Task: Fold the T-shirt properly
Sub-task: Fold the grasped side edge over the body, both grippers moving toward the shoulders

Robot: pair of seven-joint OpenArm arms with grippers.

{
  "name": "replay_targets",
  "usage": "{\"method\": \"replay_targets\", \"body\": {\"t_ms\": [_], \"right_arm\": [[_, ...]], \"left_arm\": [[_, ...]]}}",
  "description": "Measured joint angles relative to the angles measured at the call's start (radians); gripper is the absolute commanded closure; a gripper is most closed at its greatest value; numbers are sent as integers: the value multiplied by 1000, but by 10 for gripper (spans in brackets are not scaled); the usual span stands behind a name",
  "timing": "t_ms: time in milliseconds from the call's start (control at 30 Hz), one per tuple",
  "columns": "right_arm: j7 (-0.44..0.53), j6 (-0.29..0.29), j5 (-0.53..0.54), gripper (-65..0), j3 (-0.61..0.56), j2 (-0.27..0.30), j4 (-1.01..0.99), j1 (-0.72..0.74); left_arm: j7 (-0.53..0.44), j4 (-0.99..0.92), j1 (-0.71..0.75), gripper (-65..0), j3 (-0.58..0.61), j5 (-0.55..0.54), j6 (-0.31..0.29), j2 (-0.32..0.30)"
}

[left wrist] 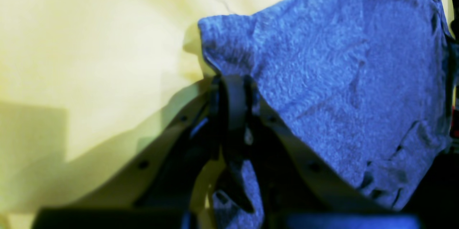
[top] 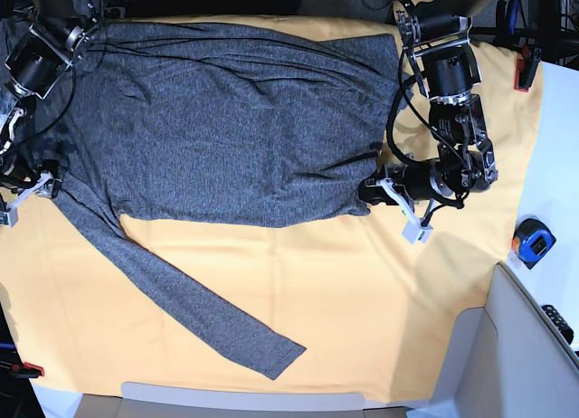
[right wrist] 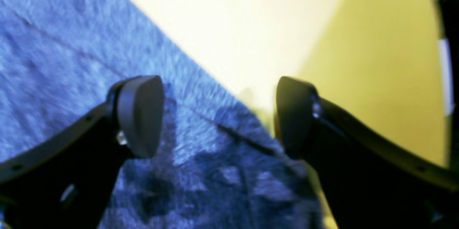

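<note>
Grey knit T-shirt (left wrist: 344, 78) pinched at an edge by closed left pincer (left wrist: 233, 103). Right pincer (right wrist: 218, 114) agape over the hem, holding nothing, seemingly. Lies across the bench's (top: 362, 291) far half, one sleeve trailing nearward; folding barely begun.

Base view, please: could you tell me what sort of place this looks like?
Probably a robotics lab workbench: a yellow-orange table cloth clamped over the table, two robot arms working a grey T-shirt, and a tape measure lying at the edge.
</note>
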Motion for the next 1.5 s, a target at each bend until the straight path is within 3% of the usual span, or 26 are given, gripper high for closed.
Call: {"method": "replay_targets", "body": {"t_ms": [633,933,1200,1400,1500], "right_arm": [[53,-15,0,-483,3,-3,-90,18],[16,-26,62,-288,6,-14,-83,13],[38,-22,126,0,8,-15,-75,-26],[21,-21,115,0,3,-48,58,-90],[-32,-20,100,0,2,-73,158,-132]], "left_arm": [[0,0,-2,-2,2,0,0,0],[0,0,-2,-2,2,3,0,0],[0,0,-2,-2,2,3,0,0],[-2,0,-2,-2,2,3,0,0],[-4,0,-2,-2,2,3,0,0]]}}
